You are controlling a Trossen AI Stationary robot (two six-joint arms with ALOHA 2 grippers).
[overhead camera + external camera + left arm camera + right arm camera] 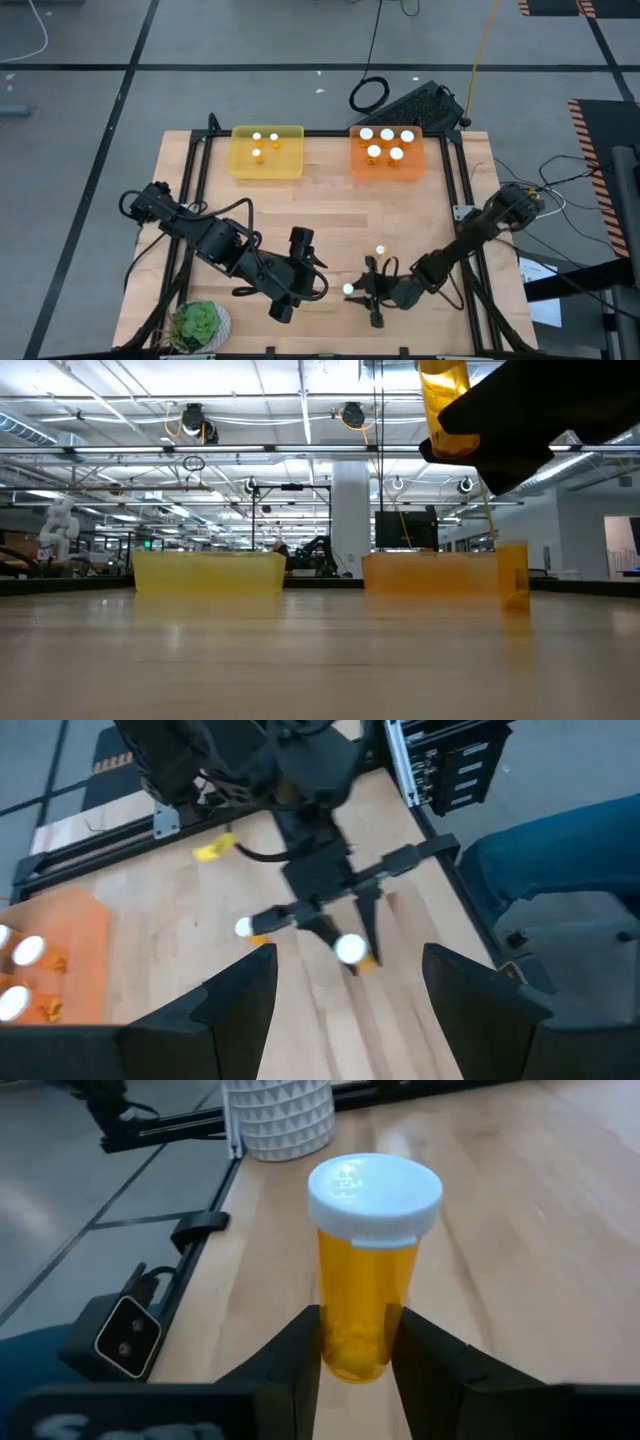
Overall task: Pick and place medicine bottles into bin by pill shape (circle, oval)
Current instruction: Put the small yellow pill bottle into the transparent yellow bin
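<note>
Right wrist view has the right gripper (355,1345) clamped on a medicine bottle (368,1265), lifted near the table's (330,215) front edge. Left gripper (300,262) waits open nearby. Next it needs carrying to the orange bin (388,168) or the yellow bin (267,165) at the back edge (pill shape unreadable); another bottle (380,250) stands just beside.

Big industrial lab w/ ceiling trusses (150,450)

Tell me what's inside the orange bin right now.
The orange bin holds five medicine bottles, white caps up, seen from above. The pills inside them are hidden under the caps, so their shape can't be told.
</note>
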